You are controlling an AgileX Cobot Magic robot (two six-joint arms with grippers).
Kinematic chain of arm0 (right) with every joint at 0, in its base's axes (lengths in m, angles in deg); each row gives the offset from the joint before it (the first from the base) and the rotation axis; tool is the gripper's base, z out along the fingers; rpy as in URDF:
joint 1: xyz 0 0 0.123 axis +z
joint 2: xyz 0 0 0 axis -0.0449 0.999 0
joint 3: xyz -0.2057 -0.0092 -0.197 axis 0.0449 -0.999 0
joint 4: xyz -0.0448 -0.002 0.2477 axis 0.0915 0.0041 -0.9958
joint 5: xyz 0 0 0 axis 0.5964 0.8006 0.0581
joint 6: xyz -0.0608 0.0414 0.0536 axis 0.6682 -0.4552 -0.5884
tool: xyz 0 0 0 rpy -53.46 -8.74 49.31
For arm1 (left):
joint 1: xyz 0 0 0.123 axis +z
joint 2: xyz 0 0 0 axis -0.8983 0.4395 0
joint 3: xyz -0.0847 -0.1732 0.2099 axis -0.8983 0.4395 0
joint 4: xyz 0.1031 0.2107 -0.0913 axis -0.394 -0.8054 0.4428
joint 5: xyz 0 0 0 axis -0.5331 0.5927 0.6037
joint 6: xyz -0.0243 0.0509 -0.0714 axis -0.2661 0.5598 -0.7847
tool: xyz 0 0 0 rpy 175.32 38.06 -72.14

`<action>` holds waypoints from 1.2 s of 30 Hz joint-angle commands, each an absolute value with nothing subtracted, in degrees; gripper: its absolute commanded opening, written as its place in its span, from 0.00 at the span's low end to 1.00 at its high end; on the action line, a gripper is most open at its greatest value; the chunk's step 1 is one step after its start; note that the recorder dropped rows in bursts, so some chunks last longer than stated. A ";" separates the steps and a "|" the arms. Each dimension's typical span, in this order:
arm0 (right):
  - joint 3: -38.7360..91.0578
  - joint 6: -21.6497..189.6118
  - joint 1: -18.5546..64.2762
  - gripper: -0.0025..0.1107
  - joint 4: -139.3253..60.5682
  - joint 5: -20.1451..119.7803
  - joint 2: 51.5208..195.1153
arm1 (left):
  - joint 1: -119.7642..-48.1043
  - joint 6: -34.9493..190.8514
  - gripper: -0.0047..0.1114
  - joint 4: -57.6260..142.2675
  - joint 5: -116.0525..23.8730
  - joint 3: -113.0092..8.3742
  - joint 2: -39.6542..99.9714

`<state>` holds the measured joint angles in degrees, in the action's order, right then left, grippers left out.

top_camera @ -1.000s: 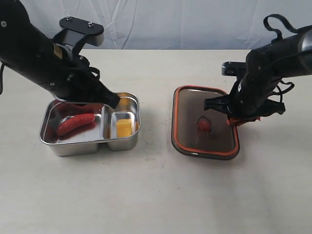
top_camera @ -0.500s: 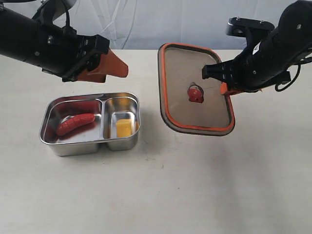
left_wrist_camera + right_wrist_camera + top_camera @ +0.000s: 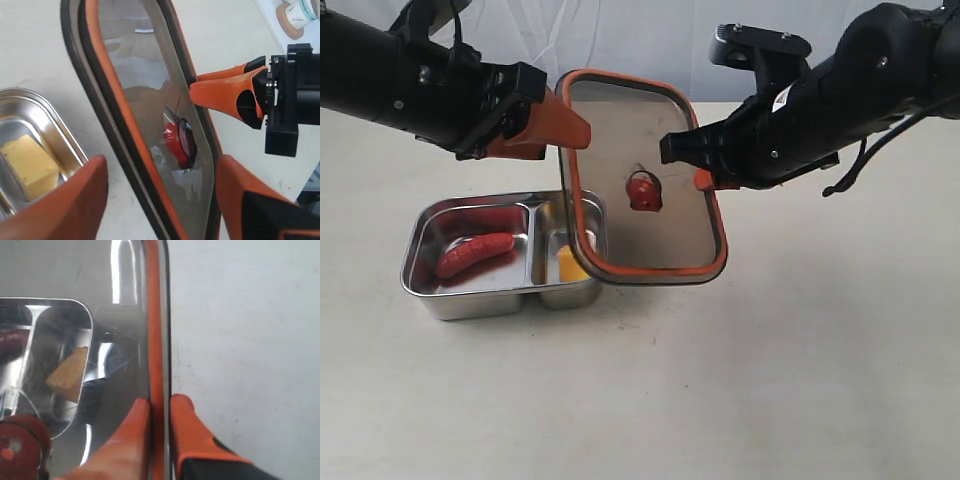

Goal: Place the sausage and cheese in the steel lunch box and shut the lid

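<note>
The pale worktop [image 3: 770, 380] carries one steel lunch box [image 3: 470, 303], set toward its left edge and about midway between the near and far edges. The box has two compartments, both already filled. One lid [image 3: 620, 150] is off the worktop altogether, held tilted in the air just right of the box, and from the exterior view its lower corner overlaps the small compartment. Two arms are in play. The right end effector [image 3: 704, 180] has its fingers closed tight on the lid's long rim, a thin pinch at one side only. The left end effector [image 3: 565, 130] hangs wide open and holds nothing, above the far side of the box and close by the lid's upper corner. One sausage [image 3: 475, 254] lies in the large compartment, and one cheese [image 3: 567, 266] wedge sits in the small one, partly hidden by the lid. One red valve tab [image 3: 642, 190] sits at the lid's centre. Filling looks finished, so closing is what remains. The main risk is that single-edge grip: the lid could swivel or slip in the pinch as it is levelled. It could also land skewed on the box rim, leaving the seal unseated, or shove the light box sideways. The open left fingers are near enough to be clipped as the lid swings.
</note>
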<state>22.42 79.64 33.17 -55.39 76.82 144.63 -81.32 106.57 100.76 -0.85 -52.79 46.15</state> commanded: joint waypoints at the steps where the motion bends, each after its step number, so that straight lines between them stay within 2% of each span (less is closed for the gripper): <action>1: 22.09 80.36 34.01 0.01 -56.67 75.45 143.95 | -81.13 107.14 0.56 101.59 -1.30 -52.65 45.72; 14: 22.09 83.60 37.72 0.01 -59.23 74.19 140.99 | -81.13 107.14 0.54 100.45 -2.60 -52.65 47.14; 17: 22.09 83.84 38.52 0.01 -59.36 73.92 140.81 | -81.13 107.14 0.38 100.23 -2.72 -52.65 47.14; 21: 22.09 84.44 38.84 0.01 -59.47 73.70 140.62 | -81.13 107.14 0.06 100.23 -2.72 -52.65 47.14; 30: 22.09 84.44 38.50 0.02 -58.99 73.46 140.22 | -81.13 107.27 0.04 96.98 -4.05 -52.65 46.90; 32: 22.09 84.44 37.85 0.10 -57.74 73.56 139.63 | -81.13 106.97 0.04 94.39 -4.72 -52.65 46.77; 36: 22.09 84.44 37.39 0.38 -54.69 73.68 137.61 | -81.13 106.97 0.04 92.49 -5.98 -52.65 46.26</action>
<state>22.32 83.75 38.06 -57.58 74.43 139.80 -81.32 106.76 95.91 -3.84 -52.79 46.80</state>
